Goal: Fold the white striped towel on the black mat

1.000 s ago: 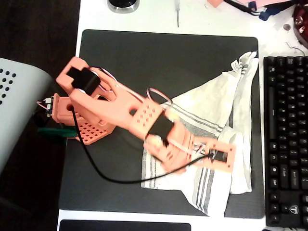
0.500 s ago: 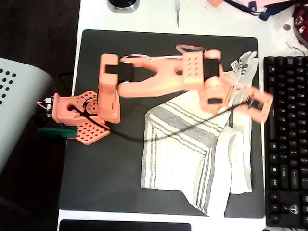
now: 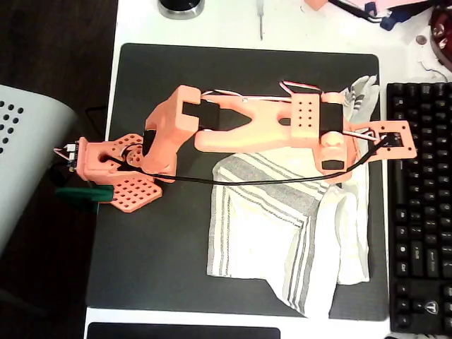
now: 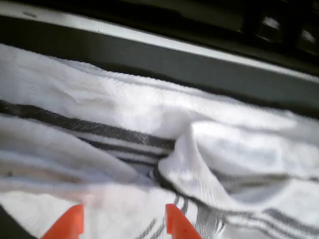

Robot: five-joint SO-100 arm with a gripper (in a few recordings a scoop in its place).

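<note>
My gripper [image 4: 122,224] hangs with its fingers [image 4: 177,224] spread, nothing between them, above the upper right part of the towel [image 3: 282,233]. The towel lies rumpled and partly folded on the right half of the mat [image 3: 169,261], near the mat's right edge beside the keyboard [image 3: 420,212].

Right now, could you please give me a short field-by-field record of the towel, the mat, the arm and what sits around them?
towel: white striped towel, rumpled and partly folded over itself, on the right half of the mat in the overhead view
mat: black mat, flat on the white table
arm: orange, stretched rightward across the mat above the towel's upper part
pincer: pincer open, tips apart just above the striped cloth, holding nothing
neighbour: black keyboard right of the mat
fold state: not neat; layers bunched at the right edge
</note>
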